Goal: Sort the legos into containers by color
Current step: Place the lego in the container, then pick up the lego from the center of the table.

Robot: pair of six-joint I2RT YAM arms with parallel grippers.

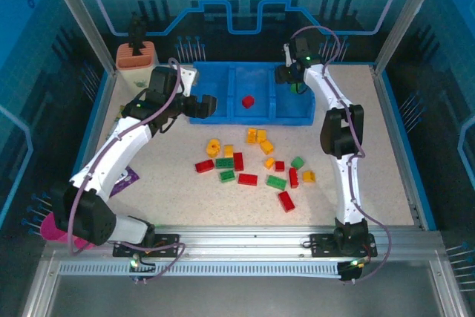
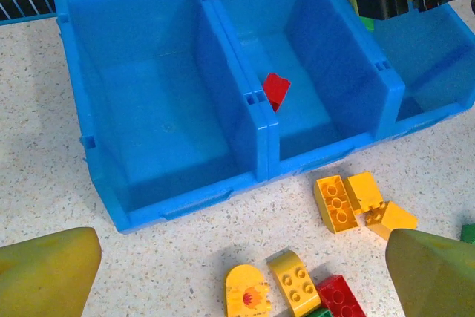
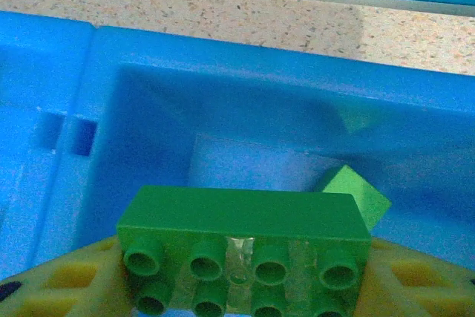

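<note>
- Right claw (image 3: pixel 237 291) clamped on a green brick (image 3: pixel 245 239), hanging above the right compartment of the blue tray (image 3: pixel 223 57).
- Risk: if I release too near the divider, the brick clips the rim and tips into the middle compartment beside the red brick (image 1: pixel 248 101).
- Lesser risk: it lands on the green piece (image 3: pixel 356 194) inside and rests tilted. Harmless, I judge.
- Brick: two-by-four studs, glossy, level, studs toward my camera.
- Left claw (image 1: pixel 206 105) wide apart, empty, at the tray's left front, with loose legos (image 1: pixel 252 161) scattered nearer me.
</note>
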